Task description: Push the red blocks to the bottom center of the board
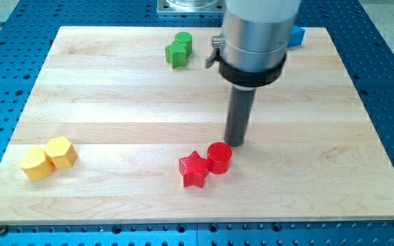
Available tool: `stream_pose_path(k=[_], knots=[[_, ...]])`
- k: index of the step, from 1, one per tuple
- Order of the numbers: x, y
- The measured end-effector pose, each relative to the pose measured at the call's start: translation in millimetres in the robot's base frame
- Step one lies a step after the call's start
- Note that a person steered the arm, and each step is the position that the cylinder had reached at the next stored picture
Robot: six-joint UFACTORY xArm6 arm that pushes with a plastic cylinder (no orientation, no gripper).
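Observation:
A red star block (193, 169) and a red cylinder block (219, 157) lie side by side, touching, low on the wooden board (115, 89), a little below its middle. My tip (235, 143) stands just above and to the right of the red cylinder, very close to its upper edge; contact cannot be told. The rod rises to a wide grey arm body at the view's top.
Two yellow blocks (48, 158) sit together at the board's lower left. Two green blocks (179, 49) sit together near the top centre. A blue block (296, 35) shows partly behind the arm at the top right.

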State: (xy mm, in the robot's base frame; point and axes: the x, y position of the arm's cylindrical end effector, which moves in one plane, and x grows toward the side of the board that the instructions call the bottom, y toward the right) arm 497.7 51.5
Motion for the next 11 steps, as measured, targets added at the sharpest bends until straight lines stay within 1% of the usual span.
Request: stream_pose_path(k=[1, 2, 3, 4, 5, 6, 8, 9, 10, 11], knots=[[5, 22], [22, 35], [37, -16], [57, -43], [63, -11], [121, 8], [120, -11], [120, -84], [114, -107], [98, -113]])
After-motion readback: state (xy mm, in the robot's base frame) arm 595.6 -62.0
